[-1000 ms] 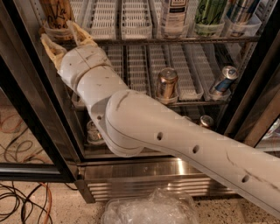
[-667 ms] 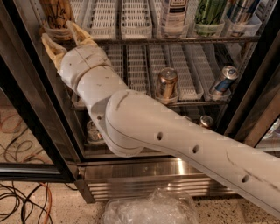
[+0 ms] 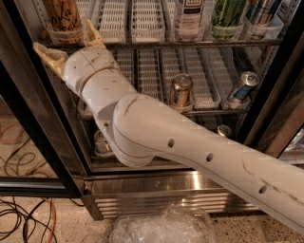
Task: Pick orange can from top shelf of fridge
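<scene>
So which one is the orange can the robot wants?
In the fridge, find the top shelf, far left. The orange can stands there, just above the robot's open hand. It is orange-brown with dark scribbly writing, unlike the green can further right.

Our gripper, upper left in view, has spread tan fingers; behind it, our thick white arm shows dark holes and scuffs.

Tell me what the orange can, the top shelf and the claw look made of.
Orange can: probably thin metal with a matte printed surface. Top shelf: dark metal wire rack carrying white slotted plastic trays. Claw, open just below the can: tan, rubbery-looking fingers on a smooth white shell, likely plastic.
</scene>
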You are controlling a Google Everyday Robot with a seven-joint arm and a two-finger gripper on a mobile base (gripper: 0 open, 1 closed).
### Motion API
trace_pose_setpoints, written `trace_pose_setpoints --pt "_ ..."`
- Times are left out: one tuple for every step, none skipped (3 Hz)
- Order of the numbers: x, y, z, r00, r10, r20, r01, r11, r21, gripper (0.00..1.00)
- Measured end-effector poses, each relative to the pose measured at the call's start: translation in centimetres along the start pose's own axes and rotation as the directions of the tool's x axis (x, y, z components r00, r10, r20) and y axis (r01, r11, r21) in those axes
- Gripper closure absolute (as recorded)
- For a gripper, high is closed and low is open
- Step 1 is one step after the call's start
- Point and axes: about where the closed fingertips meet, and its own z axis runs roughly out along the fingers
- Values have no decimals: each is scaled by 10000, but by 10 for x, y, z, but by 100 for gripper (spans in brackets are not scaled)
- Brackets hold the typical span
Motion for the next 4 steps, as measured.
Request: trace_pose_setpoints --pt "1 0 4 10000 0 7 0 10000 -39 31" --pt "2 1 9 10000 -2 39 3 10000 -89 48" --pt "4 0 14 10000 -19 41 19 9999 -107 37" --pt "9 0 25 10000 -15 24 16 10000 -94 33"
